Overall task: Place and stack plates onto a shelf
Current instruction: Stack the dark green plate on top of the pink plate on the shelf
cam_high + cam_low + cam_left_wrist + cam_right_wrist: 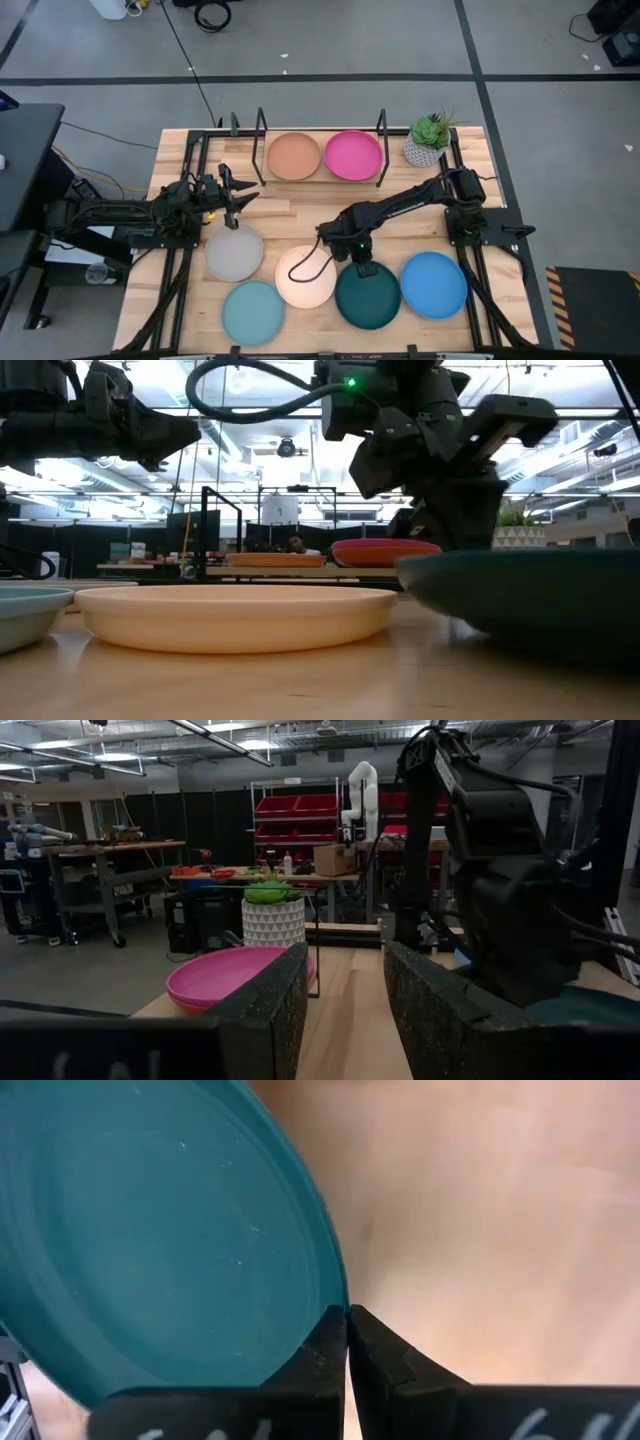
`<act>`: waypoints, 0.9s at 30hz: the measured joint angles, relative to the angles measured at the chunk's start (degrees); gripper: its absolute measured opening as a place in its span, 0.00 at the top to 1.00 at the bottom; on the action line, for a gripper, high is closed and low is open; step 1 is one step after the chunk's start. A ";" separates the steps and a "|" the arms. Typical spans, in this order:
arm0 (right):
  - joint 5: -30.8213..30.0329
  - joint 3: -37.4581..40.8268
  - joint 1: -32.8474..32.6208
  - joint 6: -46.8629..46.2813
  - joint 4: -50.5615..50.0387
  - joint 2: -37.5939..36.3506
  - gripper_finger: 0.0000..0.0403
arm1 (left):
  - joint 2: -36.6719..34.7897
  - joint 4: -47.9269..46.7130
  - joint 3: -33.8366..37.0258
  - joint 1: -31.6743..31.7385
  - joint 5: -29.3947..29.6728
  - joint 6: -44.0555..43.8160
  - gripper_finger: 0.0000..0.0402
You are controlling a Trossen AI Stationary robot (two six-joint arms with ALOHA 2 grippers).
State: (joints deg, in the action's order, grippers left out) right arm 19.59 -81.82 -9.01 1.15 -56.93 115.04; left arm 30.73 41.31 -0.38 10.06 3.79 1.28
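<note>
Right gripper (347, 1342), fingers clenched on rim of dark teal plate (367, 294) at table (290, 213) front: lift level w/o tilt; left gripper (240, 193) fingers released, waiting.

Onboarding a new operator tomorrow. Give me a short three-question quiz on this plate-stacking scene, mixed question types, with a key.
1. True or false: the shelf already holds two plates side by side.
2. Which plate is the right gripper at? A) grey plate B) dark teal plate C) bright blue plate
3. Fill in: the left gripper hovers with its fingers ____, just above the grey plate's far edge.

Key: 1 true: the orange plate and magenta plate. 2 B: its fingers are shut on the rim. 3 open.
</note>
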 joint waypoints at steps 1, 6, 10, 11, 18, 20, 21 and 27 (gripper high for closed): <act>-0.16 -0.64 0.40 0.24 -0.81 0.00 0.98 | -0.01 0.01 0.00 0.00 0.00 0.00 0.65; -1.73 -5.02 2.49 3.35 -5.31 0.00 0.98 | 0.01 0.01 0.00 0.01 0.00 -0.02 0.65; -3.23 -9.59 5.36 7.52 -9.47 0.00 0.98 | 0.00 0.26 0.00 0.00 0.00 -0.02 0.65; -3.60 -10.89 6.24 8.55 -10.40 0.00 0.98 | -0.01 0.26 0.00 0.01 0.00 -0.02 0.65; -9.23 -21.45 14.35 16.48 -16.44 0.00 0.97 | 0.01 0.32 0.01 0.01 0.00 -0.02 0.65; -9.67 -24.24 17.32 18.93 -17.24 0.00 0.97 | 0.00 0.32 0.00 -0.01 0.00 -0.04 0.65; -9.69 -25.67 18.94 19.92 -17.34 0.00 0.97 | 0.01 0.32 0.00 -0.01 0.00 -0.02 0.65; -11.63 -32.15 29.70 24.96 -17.71 0.00 0.97 | -0.01 0.36 0.00 0.00 0.00 -0.04 0.65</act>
State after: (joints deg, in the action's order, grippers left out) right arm 7.96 -113.97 20.70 26.10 -74.63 115.04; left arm 30.72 41.67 -0.38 10.06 3.79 1.24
